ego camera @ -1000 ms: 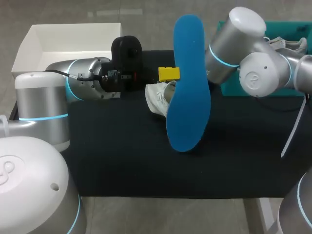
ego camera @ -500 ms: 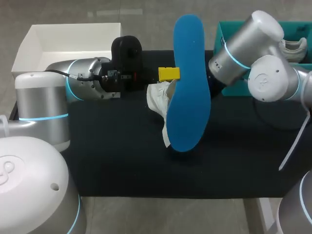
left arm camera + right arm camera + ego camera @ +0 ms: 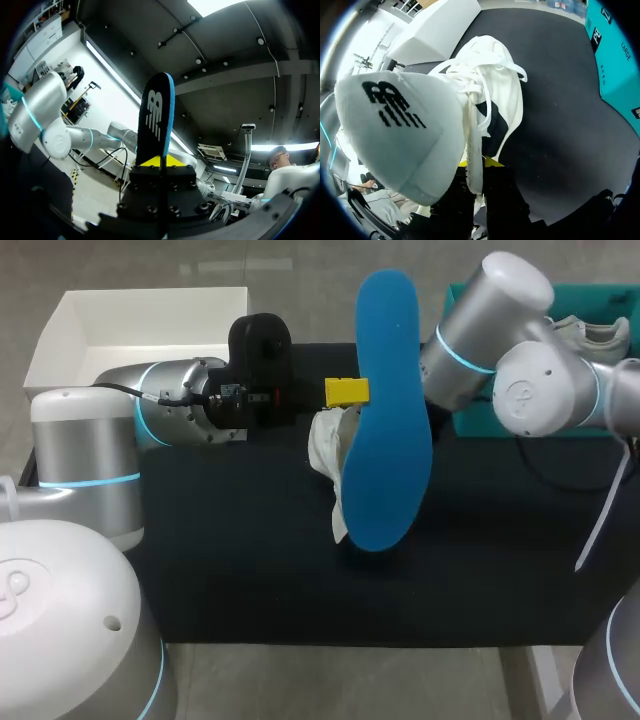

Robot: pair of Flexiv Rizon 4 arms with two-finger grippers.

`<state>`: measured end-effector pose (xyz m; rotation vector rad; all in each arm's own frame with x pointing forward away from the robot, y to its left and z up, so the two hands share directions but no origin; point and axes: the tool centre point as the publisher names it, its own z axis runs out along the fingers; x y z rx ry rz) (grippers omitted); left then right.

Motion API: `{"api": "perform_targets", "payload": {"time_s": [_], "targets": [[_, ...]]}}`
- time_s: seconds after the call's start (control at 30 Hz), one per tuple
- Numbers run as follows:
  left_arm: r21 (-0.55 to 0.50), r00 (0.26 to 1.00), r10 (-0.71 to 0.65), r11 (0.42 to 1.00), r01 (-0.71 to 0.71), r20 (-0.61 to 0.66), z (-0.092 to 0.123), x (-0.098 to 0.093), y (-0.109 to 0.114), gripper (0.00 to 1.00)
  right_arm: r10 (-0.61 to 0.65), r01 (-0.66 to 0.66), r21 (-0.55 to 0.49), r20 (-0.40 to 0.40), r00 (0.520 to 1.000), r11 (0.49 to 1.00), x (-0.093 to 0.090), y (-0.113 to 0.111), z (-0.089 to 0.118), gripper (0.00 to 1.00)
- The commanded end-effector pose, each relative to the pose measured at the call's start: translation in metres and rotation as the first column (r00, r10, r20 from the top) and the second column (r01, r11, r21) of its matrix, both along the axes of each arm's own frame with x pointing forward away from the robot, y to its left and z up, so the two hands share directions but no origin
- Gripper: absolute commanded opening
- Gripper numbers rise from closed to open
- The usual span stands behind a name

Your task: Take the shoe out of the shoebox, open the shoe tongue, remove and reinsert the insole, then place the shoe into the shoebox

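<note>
Black mat (image 3: 250, 560), left tool (image 3: 346, 392) gripping insole (image 3: 385, 440) upright

Over the last second the right arm (image 3: 480, 325) swung its upper joints to the right, uncovering more of the teal shoebox (image 3: 600, 298), then came back left to nearly where it began. The white shoe (image 3: 328, 445), held in the right hand (image 3: 479, 165), turned meanwhile. It first jutted broadly left of the blue insole (image 3: 385, 410). It now stands narrower and steeper, its lower end hanging along the insole's left edge toward the near side of the tabletop (image 3: 250, 570).
</note>
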<state>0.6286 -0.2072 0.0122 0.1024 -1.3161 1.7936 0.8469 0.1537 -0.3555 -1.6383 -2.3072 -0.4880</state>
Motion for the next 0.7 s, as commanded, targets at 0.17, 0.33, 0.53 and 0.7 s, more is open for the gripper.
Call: {"api": "perform_targets", "payload": {"time_s": [0.17,0.33,0.53,0.7], "targets": [[-0.002,1.0,0.001,1.0,-0.001,0.0,-0.001,-0.001,-0.001,0.0,-0.03,0.03,-0.003,0.009,1.0,1.0,0.003,0.004,-0.013,0.0],[-0.002,1.0,0.001,1.0,-0.001,0.0,-0.001,-0.001,-0.001,0.0,-0.037,0.037,0.002,0.008,0.999,0.999,0.008,0.004,-0.02,0.0],[-0.002,1.0,0.001,1.0,-0.001,0.0,-0.001,-0.001,-0.001,0.0,-0.065,0.065,-0.003,0.01,0.998,0.998,0.014,0.005,-0.03,0.0],[-0.002,1.0,0.001,1.0,-0.001,0.0,-0.001,-0.001,-0.001,0.0,-0.091,0.091,-0.002,0.009,0.996,0.996,0.016,0.006,-0.038,0.0]]}}
